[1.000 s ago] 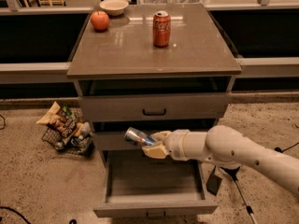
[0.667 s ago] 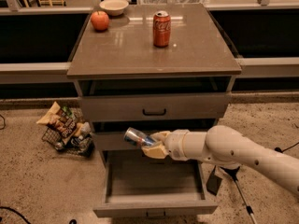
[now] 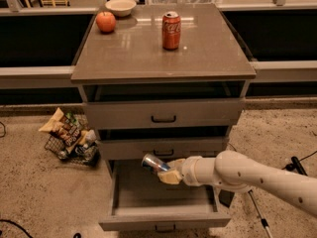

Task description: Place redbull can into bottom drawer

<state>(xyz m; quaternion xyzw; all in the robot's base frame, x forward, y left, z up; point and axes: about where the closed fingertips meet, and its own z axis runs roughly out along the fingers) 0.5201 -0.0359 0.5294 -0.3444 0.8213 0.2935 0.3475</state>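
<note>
As the gripper (image 3: 167,174) pinches the slim metallic redbull can (image 3: 152,162), both hover over the flat bottom drawer (image 3: 143,198).

Over the open bottom drawer (image 3: 163,217), hand (image 3: 166,171) clasping redbull can (image 3: 154,162). On worktop (image 3: 138,58): cola can (image 3: 171,30) right of apple (image 3: 106,22); bowl (image 3: 121,6) behind apple.

Shiny metal redbull can (image 3: 154,162) sits in the matt cream gripper (image 3: 166,174), lower centre. The bottom drawer (image 3: 148,198) looks smooth and matt.
</note>
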